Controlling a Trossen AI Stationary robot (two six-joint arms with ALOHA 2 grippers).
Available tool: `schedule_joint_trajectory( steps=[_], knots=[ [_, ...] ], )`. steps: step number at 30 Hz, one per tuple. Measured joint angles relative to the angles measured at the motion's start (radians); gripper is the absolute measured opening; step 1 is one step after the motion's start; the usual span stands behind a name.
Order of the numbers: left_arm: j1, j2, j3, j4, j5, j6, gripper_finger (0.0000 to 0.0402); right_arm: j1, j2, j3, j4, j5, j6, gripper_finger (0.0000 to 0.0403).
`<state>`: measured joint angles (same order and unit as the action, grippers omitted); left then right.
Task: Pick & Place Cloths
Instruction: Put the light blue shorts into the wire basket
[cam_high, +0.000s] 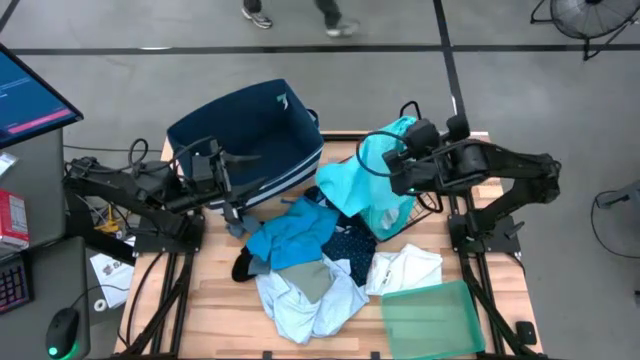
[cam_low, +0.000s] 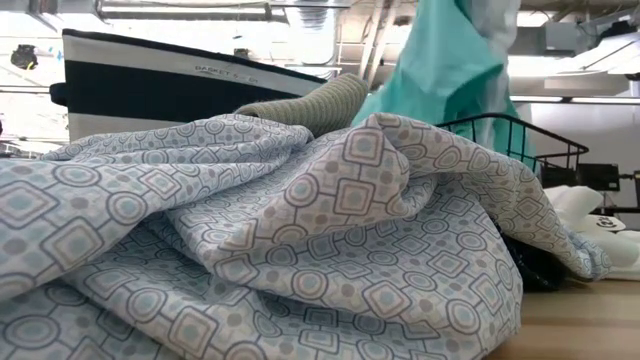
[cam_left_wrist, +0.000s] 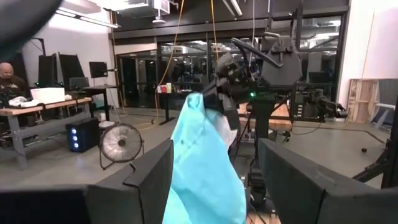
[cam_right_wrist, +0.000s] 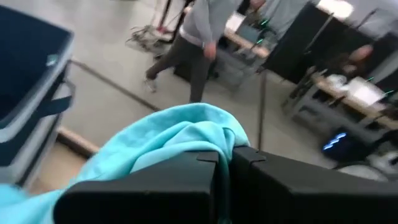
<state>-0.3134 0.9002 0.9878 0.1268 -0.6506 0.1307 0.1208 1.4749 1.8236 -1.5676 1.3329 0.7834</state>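
Patterned pale blue cloth (cam_low: 300, 250), printed with squares and circles, fills the low view right at the lens and hides most of the table behind it; the high view shows it as the crumpled pale blue heap (cam_high: 310, 300) at the near middle of the wooden table (cam_high: 215, 300).

Largest item: navy fabric bin (cam_high: 250, 130) with white stripes, at the far left of the table. Low view shows only its striped side.

Cloth pile, mid-table, seen whole only from above: a blue cloth (cam_high: 290, 238), a dotted navy cloth (cam_high: 352, 245), a white cloth (cam_high: 405, 268), a black piece (cam_high: 243, 265) at the pile's left edge.

Turquoise cloth (cam_high: 350, 185) hangs lifted above the pile, to the right of the bin. Right gripper (cam_high: 385, 152) is closed on its upper edge. Right wrist view confirms this: the dark fingers (cam_right_wrist: 186, 180) are pressed together with the fabric bunched between them. Left wrist view shows the cloth draping down from that gripper.

Green translucent tray (cam_high: 432, 318) sits at the near right corner, visible only from above.

Left gripper (cam_high: 234, 212) hovers beside the bin's near edge, fingers apart and empty.

Black wire basket (cam_low: 505, 135) shows behind the cloths in the low view.
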Motion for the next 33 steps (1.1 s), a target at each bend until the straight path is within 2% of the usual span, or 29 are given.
schedule_joint_trajectory(
  steps=[6, 10, 14, 19, 24, 28, 33],
  knots=[
    [0.0, -0.001, 0.0, 0.001, 0.0, 0.0, 0.0218, -0.079, 0.001, 0.052, 0.0, 0.066, -0.077, 0.0],
    [0.0, -0.001, 0.0, 0.001, 0.0, 0.0, 0.0218, -0.161, 0.002, 0.06, -0.003, 0.023, -0.087, 0.0],
    [0.0, -0.001, 0.0, 0.001, 0.0, 0.0, 0.0218, -0.22, 0.031, 0.054, -0.003, -0.165, -0.09, 0.0],
    [0.0, -0.001, 0.0, 0.001, 0.0, 0.0, 0.0218, -0.214, 0.106, 0.01, 0.0, -0.418, -0.151, 0.0],
    [0.0, -0.001, 0.0, 0.001, 0.0, 0.0, 0.0218, -0.209, 0.198, -0.07, 0.028, -0.566, -0.209, 0.0],
    [0.0, -0.001, 0.0, 0.001, 0.0, 0.0, 0.0218, -0.226, 0.237, -0.145, 0.158, -0.754, -0.316, 0.0],
    [0.0, -0.001, 0.0, 0.001, 0.0, 0.0, 0.0218, -0.249, 0.204, -0.22, 0.454, -0.982, -0.439, 0.0]
  ],
)
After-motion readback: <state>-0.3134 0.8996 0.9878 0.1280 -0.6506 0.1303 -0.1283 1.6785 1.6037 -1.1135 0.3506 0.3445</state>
